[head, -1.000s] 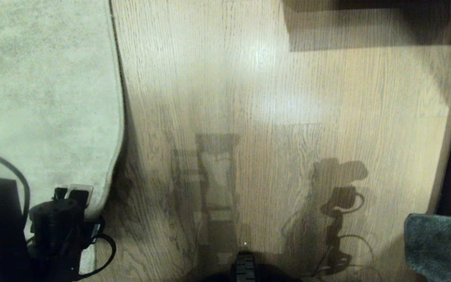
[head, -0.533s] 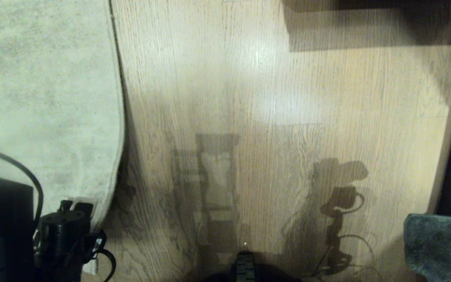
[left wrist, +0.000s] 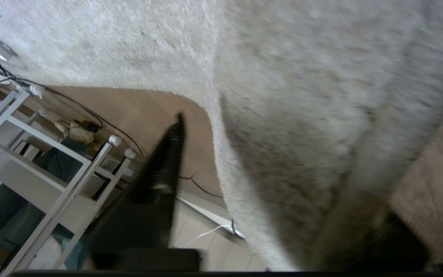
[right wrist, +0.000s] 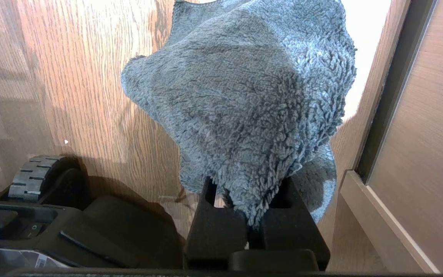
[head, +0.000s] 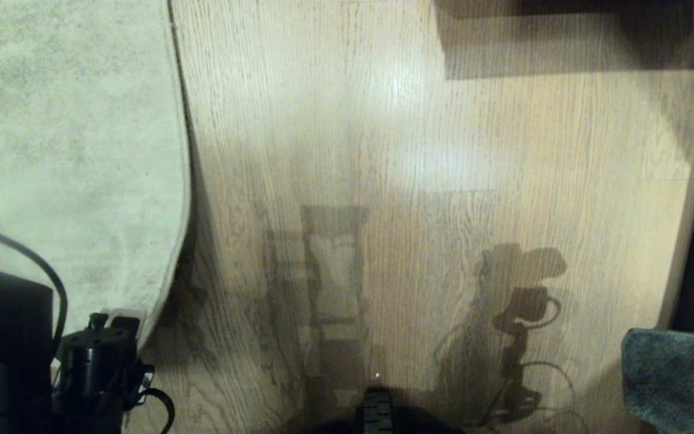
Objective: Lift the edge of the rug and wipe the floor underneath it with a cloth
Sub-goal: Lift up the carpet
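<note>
**Fig.: L gripper at rug corner, cloth waiting in R gripper**

Head view, L to R. At 7–8 o'clock, the left gripper (head: 119, 318) sits low over the near corner of the rug (head: 70, 150). Vs. a second ago it has slid toward the frame's bottom, and the rug edge (head: 169, 283) near it now runs straighter and closer to the arm, with a dark shadow band beside it at approx. 8 o'clock. In the left wrist view one dark finger (left wrist: 165, 169) stands clear on one side of the pile, the rug (left wrist: 302, 115) bulging close to the lens and hiding the other side. Jaws seem to be narrowing on the corner; whether the pile is truly pinched cannot be told from these views.

Centre: the floor (head: 431, 150), bare wood-grain planks w/ arm shadows at 5–6 o'clock. No wiping done here yet, by the look of it.

At 4 o'clock, the cloth (head: 678, 380) shows at the frame's lower R corner. Right wrist view: the right gripper (right wrist: 250, 225) is clenched on the cloth (right wrist: 244, 96), which drapes forward above the floor, not touching it.

Judgement: grasp phase of the lift. Next needs a firm pinch, then raising the corner so the R arm can reach under. Risk: thin edge slipping out.
</note>
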### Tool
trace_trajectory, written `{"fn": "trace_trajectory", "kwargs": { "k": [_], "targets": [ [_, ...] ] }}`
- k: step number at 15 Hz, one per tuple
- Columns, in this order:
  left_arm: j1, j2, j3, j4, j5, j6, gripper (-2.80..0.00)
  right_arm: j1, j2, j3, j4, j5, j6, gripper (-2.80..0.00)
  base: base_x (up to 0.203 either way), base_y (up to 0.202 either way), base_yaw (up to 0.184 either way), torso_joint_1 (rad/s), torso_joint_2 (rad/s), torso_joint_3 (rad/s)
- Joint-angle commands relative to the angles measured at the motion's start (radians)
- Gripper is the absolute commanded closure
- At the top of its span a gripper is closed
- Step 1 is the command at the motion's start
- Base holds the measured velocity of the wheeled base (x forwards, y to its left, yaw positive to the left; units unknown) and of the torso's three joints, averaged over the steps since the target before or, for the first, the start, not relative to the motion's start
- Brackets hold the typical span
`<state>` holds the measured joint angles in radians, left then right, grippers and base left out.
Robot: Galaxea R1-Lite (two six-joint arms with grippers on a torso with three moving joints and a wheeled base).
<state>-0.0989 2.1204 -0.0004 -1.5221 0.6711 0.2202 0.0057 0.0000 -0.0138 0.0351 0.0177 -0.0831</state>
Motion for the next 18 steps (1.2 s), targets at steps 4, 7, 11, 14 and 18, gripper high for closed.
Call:
{"fn": "trace_trajectory", "kwargs": {
  "k": [4, 7, 11, 14, 18],
  "targets": [
    [-0.001, 0.023, 0.0, -0.048, 0.002, 0.001, 0.0, 0.0, 0.0, 0.0, 0.0, 0.001, -0.001, 0.0, 0.0, 0.0, 0.0, 0.0, 0.0, 0.0],
    [-0.008, 0.021, 0.0, -0.048, -0.001, -0.001, 0.0, 0.0, 0.001, 0.0, 0.0, 0.001, 0.0, 0.0, 0.0, 0.0, 0.0, 0.0, 0.0, 0.0],
    [-0.015, 0.007, 0.0, -0.048, -0.004, 0.004, 0.0, 0.0, 0.001, 0.0, 0.0, 0.001, -0.001, 0.0, 0.0, 0.0, 0.0, 0.0, 0.0, 0.0],
    [-0.005, -0.053, -0.001, -0.048, -0.01, 0.008, 0.0, 0.0, 0.0, 0.0, 0.0, 0.001, 0.0, 0.0, 0.0, 0.0, 0.0, 0.0, 0.0, 0.0],
    [0.037, -0.129, -0.019, -0.048, -0.104, 0.008, 0.0, 0.0, 0.002, 0.0, 0.0, 0.001, -0.001, 0.0, 0.0, 0.0, 0.0, 0.0, 0.0, 0.0]
  ]
}}
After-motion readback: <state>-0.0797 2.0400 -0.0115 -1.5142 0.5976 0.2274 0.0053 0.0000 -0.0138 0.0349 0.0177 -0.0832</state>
